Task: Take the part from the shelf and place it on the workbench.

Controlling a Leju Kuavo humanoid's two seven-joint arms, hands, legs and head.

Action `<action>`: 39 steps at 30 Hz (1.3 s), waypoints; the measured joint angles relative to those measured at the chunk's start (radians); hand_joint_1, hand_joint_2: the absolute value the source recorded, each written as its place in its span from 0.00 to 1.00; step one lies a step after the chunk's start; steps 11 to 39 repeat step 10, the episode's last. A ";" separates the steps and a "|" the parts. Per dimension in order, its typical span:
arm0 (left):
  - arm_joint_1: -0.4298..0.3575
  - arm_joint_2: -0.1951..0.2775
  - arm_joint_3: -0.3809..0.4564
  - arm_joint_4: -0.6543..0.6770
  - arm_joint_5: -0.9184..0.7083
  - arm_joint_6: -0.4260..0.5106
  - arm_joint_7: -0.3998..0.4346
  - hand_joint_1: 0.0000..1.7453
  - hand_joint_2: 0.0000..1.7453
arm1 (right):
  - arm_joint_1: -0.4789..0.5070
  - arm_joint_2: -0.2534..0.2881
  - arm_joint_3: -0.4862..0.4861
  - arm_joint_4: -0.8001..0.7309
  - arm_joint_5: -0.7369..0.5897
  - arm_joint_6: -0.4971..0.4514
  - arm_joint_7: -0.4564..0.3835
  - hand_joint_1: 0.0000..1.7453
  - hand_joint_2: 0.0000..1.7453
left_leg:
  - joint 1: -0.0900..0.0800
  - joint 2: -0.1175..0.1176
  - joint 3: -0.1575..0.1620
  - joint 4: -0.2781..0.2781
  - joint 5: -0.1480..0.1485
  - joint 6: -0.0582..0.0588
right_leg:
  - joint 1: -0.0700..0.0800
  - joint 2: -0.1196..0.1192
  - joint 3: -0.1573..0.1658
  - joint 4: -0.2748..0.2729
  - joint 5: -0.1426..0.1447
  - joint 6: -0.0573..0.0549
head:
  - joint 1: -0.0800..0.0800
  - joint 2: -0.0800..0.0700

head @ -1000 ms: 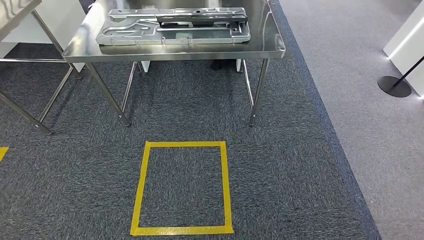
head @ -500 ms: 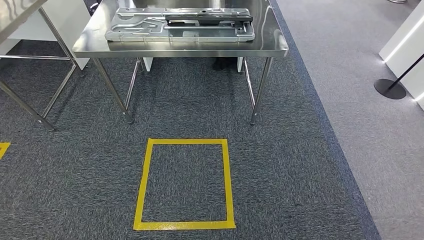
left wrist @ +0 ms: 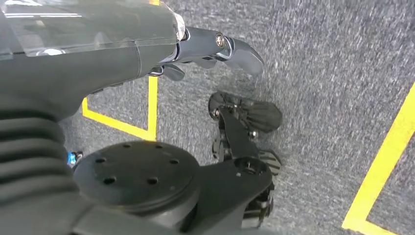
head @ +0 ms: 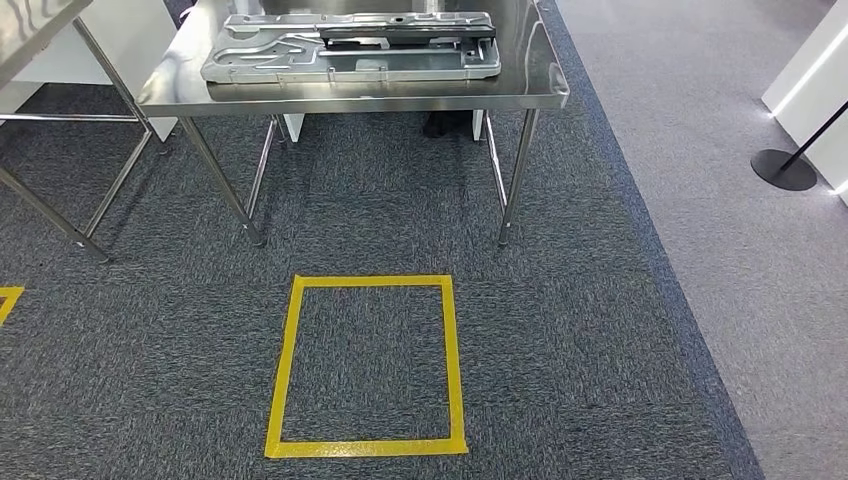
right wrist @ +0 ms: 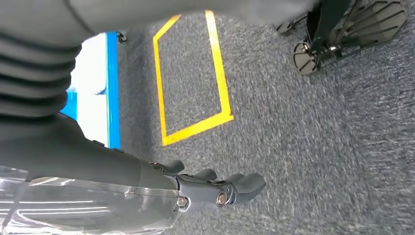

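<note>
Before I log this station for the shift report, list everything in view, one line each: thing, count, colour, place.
table: one, steel, ahead beyond the tape square
part: one, silver, flat on the table
dark bar: one, black, on the part's far side
second table: one, steel, far left, partly in frame
tape square: one, yellow, on the dark carpet in front of the table
tape corner: one, yellow, left edge of the floor
stanchion base: one, black, on the lighter floor to the right
left hand: grey, hanging over carpet, holding nothing
right hand: grey, hanging over carpet, holding nothing
</note>
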 joint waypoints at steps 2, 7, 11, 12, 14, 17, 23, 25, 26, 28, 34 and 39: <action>0.000 0.001 0.000 0.000 -0.003 0.003 0.001 0.00 1.00 | 0.000 0.000 0.000 0.000 -0.001 0.000 -0.001 0.00 1.00 | 0.000 0.000 0.000 0.000 0.001 -0.002 | 0.000 0.000 0.000 0.000 0.001 -0.001 | 0.000 0.000; 0.005 0.006 -0.024 0.000 0.012 0.005 0.015 0.00 1.00 | 0.003 -0.001 0.022 0.000 -0.025 -0.004 -0.001 0.00 1.00 | 0.000 0.000 0.000 0.000 0.002 -0.003 | -0.002 0.000 0.000 0.000 0.003 -0.001 | 0.000 0.000; 0.012 0.011 -0.066 0.000 0.046 0.008 0.022 0.00 0.33 | 0.010 -0.002 0.064 -0.001 -0.063 -0.002 -0.002 0.00 1.00 | 0.000 0.000 0.000 0.000 0.002 -0.003 | -0.003 0.000 0.000 0.000 0.003 0.000 | 0.000 0.000; 0.012 0.011 -0.066 0.000 0.046 0.008 0.022 0.00 0.33 | 0.010 -0.002 0.064 -0.001 -0.063 -0.002 -0.002 0.00 1.00 | 0.000 0.000 0.000 0.000 0.002 -0.003 | -0.003 0.000 0.000 0.000 0.003 0.000 | 0.000 0.000; 0.012 0.011 -0.066 0.000 0.046 0.008 0.022 0.00 0.33 | 0.010 -0.002 0.064 -0.001 -0.063 -0.002 -0.002 0.00 1.00 | 0.000 0.000 0.000 0.000 0.002 -0.003 | -0.003 0.000 0.000 0.000 0.003 0.000 | 0.000 0.000; 0.012 0.011 -0.066 0.000 0.046 0.008 0.022 0.00 0.33 | 0.010 -0.002 0.064 -0.001 -0.063 -0.002 -0.002 0.00 1.00 | 0.000 0.000 0.000 0.000 0.002 -0.003 | -0.003 0.000 0.000 0.000 0.003 0.000 | 0.000 0.000; 0.012 0.011 -0.066 0.000 0.046 0.008 0.022 0.00 0.33 | 0.010 -0.002 0.064 -0.001 -0.063 -0.002 -0.002 0.00 1.00 | 0.000 0.000 0.000 0.000 0.002 -0.003 | -0.003 0.000 0.000 0.000 0.003 0.000 | 0.000 0.000; 0.012 0.011 -0.066 0.000 0.046 0.008 0.022 0.00 0.33 | 0.010 -0.002 0.064 -0.001 -0.063 -0.002 -0.002 0.00 1.00 | 0.000 0.000 0.000 0.000 0.002 -0.003 | -0.003 0.000 0.000 0.000 0.003 0.000 | 0.000 0.000; 0.012 0.011 -0.066 0.000 0.046 0.008 0.022 0.00 0.33 | 0.010 -0.002 0.064 -0.001 -0.063 -0.002 -0.002 0.00 1.00 | 0.000 0.000 0.000 0.000 0.002 -0.003 | -0.003 0.000 0.000 0.000 0.003 0.000 | 0.000 0.000; 0.012 0.011 -0.066 0.000 0.046 0.008 0.022 0.00 0.33 | 0.010 -0.002 0.064 -0.001 -0.063 -0.002 -0.002 0.00 1.00 | 0.000 0.000 0.000 0.000 0.002 -0.003 | -0.003 0.000 0.000 0.000 0.003 0.000 | 0.000 0.000; 0.012 0.011 -0.066 0.000 0.046 0.008 0.022 0.00 0.33 | 0.010 -0.002 0.064 -0.001 -0.063 -0.002 -0.002 0.00 1.00 | 0.000 0.000 0.000 0.000 0.002 -0.003 | -0.003 0.000 0.000 0.000 0.003 0.000 | 0.000 0.000; 0.012 0.011 -0.066 0.000 0.046 0.008 0.022 0.00 0.33 | 0.010 -0.002 0.064 -0.001 -0.063 -0.002 -0.002 0.00 1.00 | 0.000 0.000 0.000 0.000 0.002 -0.003 | -0.003 0.000 0.000 0.000 0.003 0.000 | 0.000 0.000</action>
